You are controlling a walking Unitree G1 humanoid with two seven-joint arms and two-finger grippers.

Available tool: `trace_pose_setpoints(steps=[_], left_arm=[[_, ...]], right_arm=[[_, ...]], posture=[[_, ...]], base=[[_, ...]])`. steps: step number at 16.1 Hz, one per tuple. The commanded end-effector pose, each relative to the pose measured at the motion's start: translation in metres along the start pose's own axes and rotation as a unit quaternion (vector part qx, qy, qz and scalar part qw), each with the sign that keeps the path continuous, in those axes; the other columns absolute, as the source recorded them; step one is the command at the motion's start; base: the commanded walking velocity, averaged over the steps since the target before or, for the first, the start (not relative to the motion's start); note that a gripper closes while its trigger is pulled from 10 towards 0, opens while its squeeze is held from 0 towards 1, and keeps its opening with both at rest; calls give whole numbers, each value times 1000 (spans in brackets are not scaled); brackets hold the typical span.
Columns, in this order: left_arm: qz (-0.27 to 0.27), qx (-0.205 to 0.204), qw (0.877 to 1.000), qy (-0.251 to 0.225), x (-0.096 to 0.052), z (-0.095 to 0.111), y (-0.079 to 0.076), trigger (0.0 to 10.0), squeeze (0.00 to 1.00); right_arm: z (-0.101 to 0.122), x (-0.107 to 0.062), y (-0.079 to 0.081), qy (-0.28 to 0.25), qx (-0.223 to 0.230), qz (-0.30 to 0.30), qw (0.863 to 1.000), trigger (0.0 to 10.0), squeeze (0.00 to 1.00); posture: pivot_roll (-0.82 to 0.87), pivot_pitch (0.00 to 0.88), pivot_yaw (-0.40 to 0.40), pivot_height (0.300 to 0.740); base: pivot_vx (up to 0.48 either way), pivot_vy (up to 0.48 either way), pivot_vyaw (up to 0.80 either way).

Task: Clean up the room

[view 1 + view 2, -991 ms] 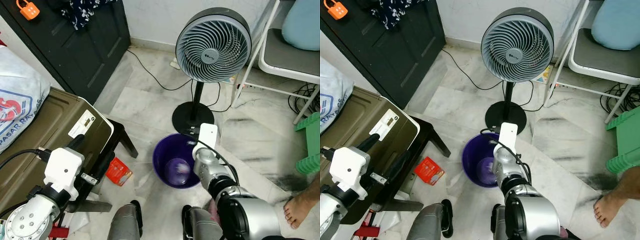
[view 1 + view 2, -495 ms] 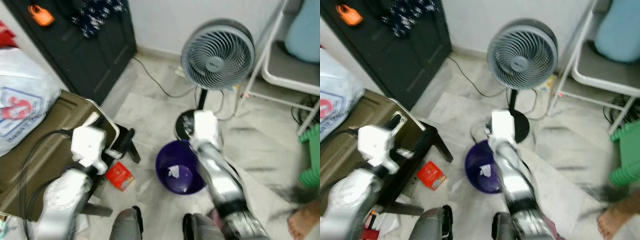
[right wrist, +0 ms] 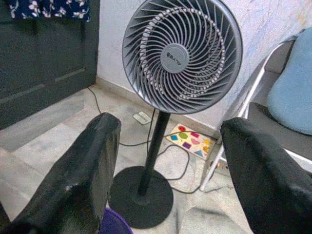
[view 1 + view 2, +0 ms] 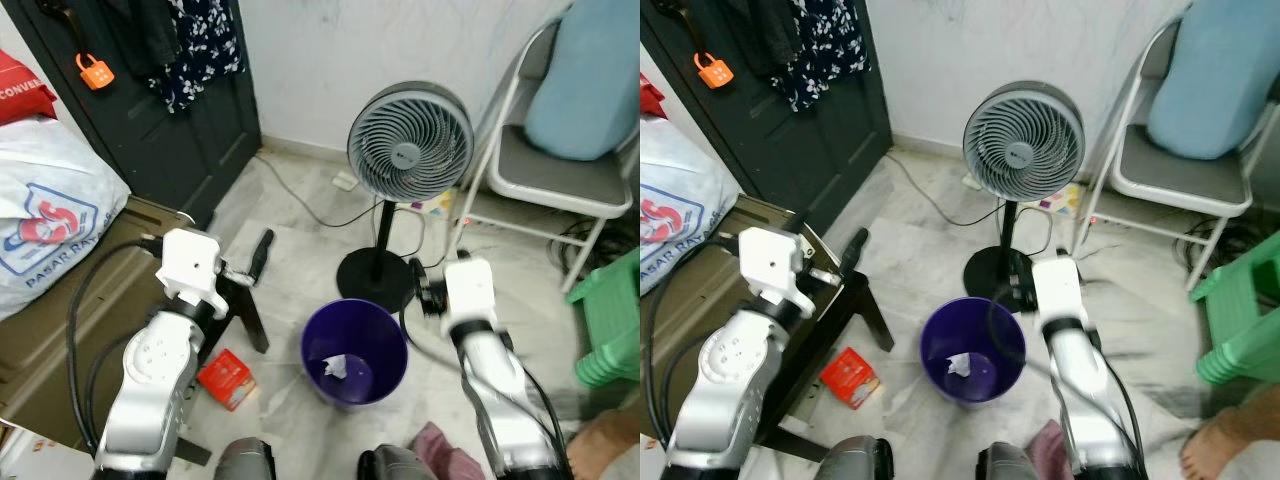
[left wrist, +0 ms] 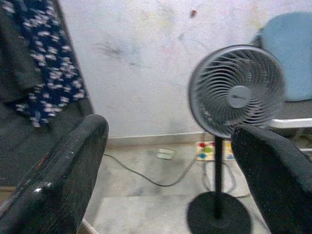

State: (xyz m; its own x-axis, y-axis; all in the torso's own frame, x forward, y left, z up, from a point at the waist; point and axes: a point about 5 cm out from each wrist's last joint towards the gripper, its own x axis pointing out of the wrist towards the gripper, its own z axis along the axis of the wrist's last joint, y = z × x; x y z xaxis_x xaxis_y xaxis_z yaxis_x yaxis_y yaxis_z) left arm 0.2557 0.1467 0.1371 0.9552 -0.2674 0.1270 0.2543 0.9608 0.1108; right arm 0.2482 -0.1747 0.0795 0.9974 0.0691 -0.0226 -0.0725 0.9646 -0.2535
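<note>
A purple bin (image 4: 354,350) stands on the marble floor before my feet, with a crumpled white paper (image 4: 337,368) lying at its bottom. My right gripper (image 4: 425,297) is raised just right of the bin's rim, open and holding nothing (image 3: 168,124); it faces the fan. My left gripper (image 4: 258,262) is held up left of the bin, over the dark table's edge, and is also open and holding nothing (image 5: 168,134). A red packet (image 4: 228,378) lies on the floor left of the bin.
A grey pedestal fan (image 4: 410,140) stands right behind the bin, its cable trailing on the floor. An olive case (image 4: 50,330) and a white sack (image 4: 40,220) are on the left. A chair (image 4: 560,180) and a green stool (image 4: 610,320) stand right. A person's foot (image 4: 1215,450) is at bottom right.
The camera has tilted up and back. My right gripper has risen beside the bin's right rim. My left arm has risen and swung inward.
</note>
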Motion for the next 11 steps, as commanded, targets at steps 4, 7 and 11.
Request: trace_pose_setpoints(steps=[4,7,11], left_arm=[[36,9,999,-5,2,-8,4,10000,0],[51,9,999,-15,8,-10,5,10000,0],[46,9,999,-13,6,-15,2,10000,0]], right_arm=[[23,0,-8,-29,-28,-6,999,10000,1000],[37,15,-4,-60,-33,22,997,10000,1000],[48,20,12,-79,-39,52,995,10000,0]], posture=[[-77,0,53,740],[-69,0,46,740],[-78,0,55,740]], base=[[0,0,0],[0,0,267],[0,0,795]])
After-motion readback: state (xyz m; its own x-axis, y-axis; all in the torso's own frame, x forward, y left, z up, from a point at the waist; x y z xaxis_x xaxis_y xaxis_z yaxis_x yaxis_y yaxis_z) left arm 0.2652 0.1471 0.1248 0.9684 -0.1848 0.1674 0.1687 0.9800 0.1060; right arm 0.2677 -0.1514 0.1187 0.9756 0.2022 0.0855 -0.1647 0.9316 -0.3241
